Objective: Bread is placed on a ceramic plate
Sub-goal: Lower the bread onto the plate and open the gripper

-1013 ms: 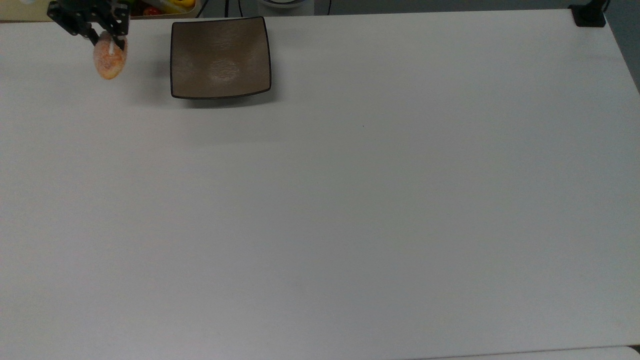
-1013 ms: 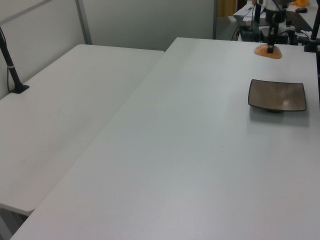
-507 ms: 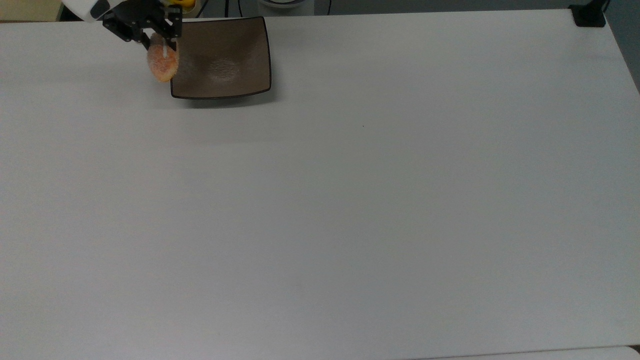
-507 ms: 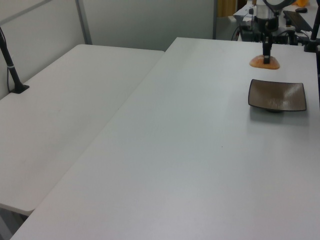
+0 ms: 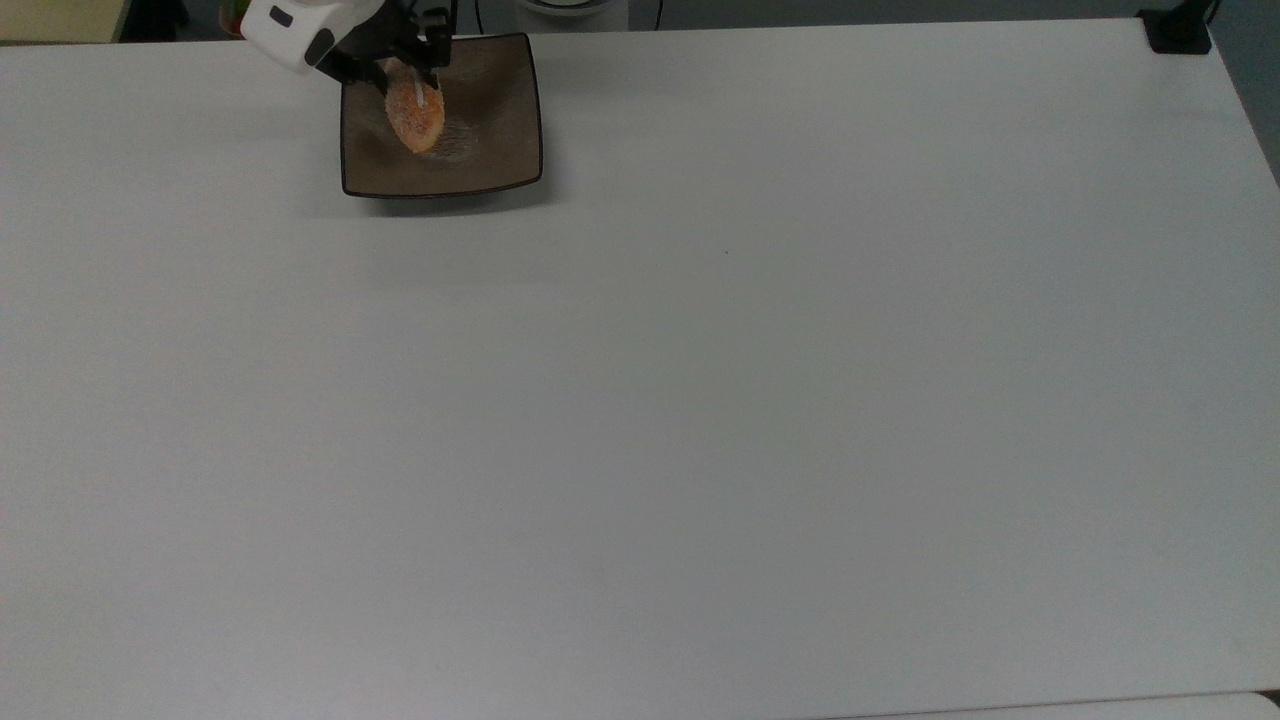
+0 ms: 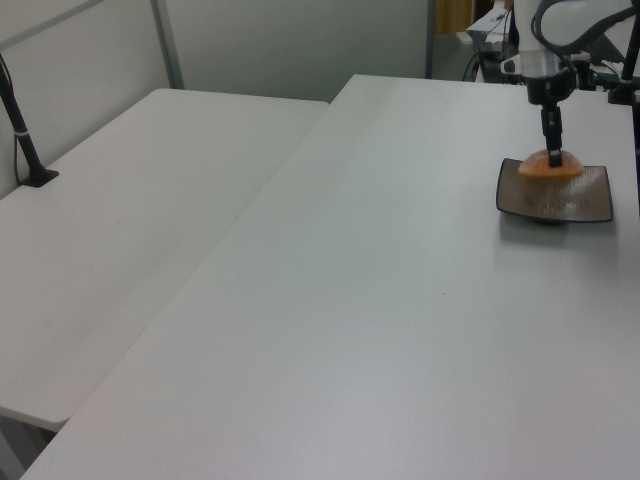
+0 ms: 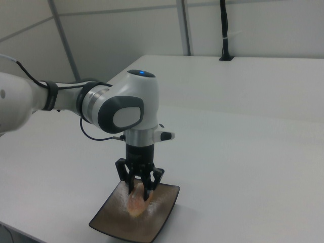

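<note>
The bread, an oval orange-brown loaf with a white stripe, hangs just over the ceramic plate. My gripper is shut on the bread from above. In the left view the bread sits low over the square brown plate, under the gripper. In the right view the gripper holds the bread over the middle of the plate. Whether the bread touches the plate I cannot tell.
The plate stands near the far edge of a wide white table. A second white table adjoins it on the left view's left. A black clamp sits at the top view's upper right corner.
The gripper has carried the bread to the right in the top view, from the bare table past the plate's left rim to above the plate's middle.
</note>
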`<act>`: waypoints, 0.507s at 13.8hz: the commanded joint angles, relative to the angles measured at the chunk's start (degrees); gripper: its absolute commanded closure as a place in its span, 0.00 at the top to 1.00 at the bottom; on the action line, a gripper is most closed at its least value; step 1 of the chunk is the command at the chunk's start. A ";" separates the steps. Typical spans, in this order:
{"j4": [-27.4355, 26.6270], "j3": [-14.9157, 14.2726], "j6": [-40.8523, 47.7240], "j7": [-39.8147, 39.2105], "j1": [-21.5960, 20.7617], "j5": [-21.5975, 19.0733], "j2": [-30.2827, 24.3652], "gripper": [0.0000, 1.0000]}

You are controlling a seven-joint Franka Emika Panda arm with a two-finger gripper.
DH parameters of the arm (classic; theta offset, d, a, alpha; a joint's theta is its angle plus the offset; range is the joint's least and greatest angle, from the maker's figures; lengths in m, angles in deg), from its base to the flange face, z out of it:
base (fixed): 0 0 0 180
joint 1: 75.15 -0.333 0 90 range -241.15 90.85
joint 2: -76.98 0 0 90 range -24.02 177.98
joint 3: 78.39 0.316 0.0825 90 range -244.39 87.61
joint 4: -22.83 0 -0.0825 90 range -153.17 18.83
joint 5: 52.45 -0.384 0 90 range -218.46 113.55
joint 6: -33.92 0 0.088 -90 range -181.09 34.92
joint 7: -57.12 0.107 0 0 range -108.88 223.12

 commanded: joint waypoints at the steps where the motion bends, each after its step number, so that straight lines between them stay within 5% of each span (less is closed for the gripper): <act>1: -0.42 -0.14 -1.03 3.50 -3.40 -0.47 2.49 0.89; 2: 0.02 -0.14 -0.94 3.95 -3.40 -0.47 2.41 1.00; 7: 0.99 -0.14 -0.94 4.13 -3.31 -0.47 2.32 1.00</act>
